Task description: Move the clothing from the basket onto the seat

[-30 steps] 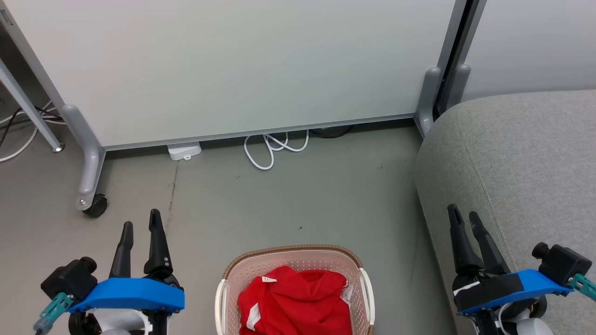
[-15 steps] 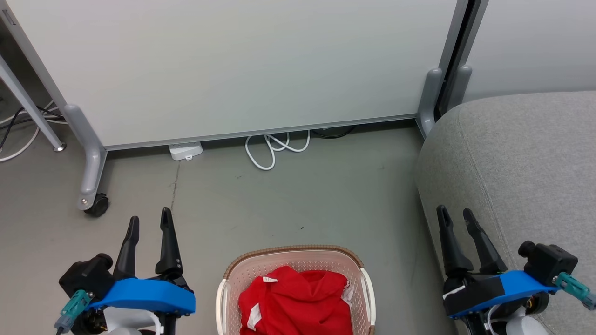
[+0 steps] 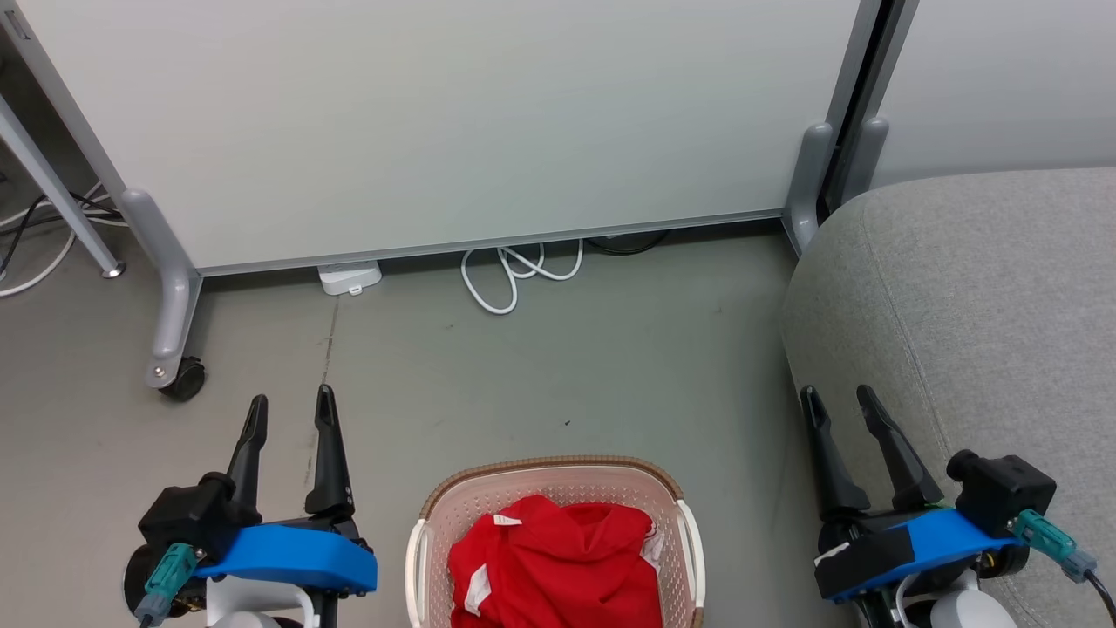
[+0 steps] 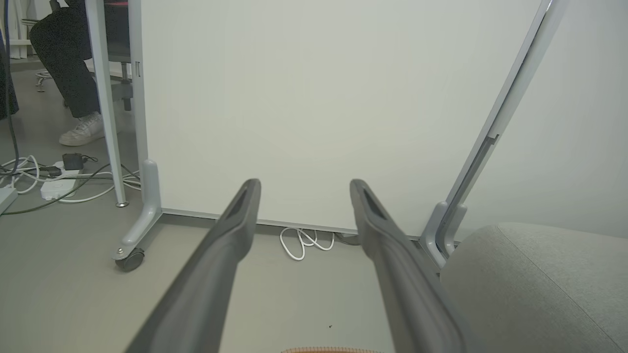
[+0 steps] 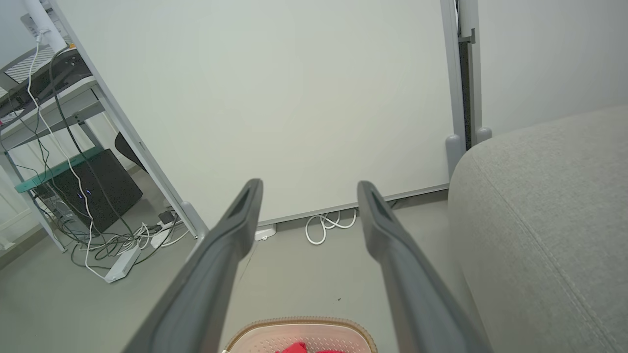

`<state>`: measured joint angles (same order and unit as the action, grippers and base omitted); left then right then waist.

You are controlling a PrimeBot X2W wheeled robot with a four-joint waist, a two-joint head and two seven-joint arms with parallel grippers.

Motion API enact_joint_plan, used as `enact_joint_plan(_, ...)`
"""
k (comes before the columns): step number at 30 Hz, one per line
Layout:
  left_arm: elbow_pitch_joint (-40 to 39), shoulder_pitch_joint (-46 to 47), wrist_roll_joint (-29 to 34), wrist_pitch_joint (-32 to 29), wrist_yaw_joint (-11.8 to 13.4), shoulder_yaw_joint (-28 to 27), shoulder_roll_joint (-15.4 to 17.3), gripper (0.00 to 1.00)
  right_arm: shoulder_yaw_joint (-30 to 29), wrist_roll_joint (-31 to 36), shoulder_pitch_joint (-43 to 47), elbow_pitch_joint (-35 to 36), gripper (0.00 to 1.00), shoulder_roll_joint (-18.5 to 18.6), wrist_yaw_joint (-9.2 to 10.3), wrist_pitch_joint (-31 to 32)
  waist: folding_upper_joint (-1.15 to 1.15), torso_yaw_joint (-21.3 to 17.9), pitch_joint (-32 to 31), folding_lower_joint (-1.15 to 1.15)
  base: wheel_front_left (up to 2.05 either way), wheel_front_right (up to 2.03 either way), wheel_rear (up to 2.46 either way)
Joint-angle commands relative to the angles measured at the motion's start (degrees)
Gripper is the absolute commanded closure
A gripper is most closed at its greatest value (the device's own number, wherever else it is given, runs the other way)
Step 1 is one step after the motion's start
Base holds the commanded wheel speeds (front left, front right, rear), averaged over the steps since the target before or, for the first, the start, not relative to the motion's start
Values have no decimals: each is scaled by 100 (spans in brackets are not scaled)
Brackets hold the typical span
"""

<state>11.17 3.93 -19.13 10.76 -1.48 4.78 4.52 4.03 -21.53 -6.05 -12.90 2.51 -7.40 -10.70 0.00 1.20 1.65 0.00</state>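
Head: left gripper [image 3: 292, 397] low left, right gripper [image 3: 837, 392] low right, both spread wide, nothing held. Clothing [image 3: 558, 567] heaped in basket [image 3: 549, 464] between them; seat [image 3: 976, 288] at right.
Left wrist: jaws apart, empty; brown sliver at bottom edge, probably basket rim.
Right wrist: jaws apart, empty; basket rim and red scrap below, seat right.

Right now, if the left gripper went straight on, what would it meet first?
The left gripper would probably meet the white panel first, near its bottom edge; bare floor lies between, though depth is unclear.
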Motion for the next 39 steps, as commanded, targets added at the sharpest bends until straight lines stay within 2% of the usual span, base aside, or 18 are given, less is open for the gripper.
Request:
enact_joint_plan(1,-45,118,109,41,25,25,34,0,17,114,-135,21,0,42,-11,-49,0,1,1,0,0,0,0)
enact_joint_plan(39,-35,96,1798,453,25,120,-24,0,142,1840,-223,-224,0,52,-15,-459,0,53,110,0,0,0,0)
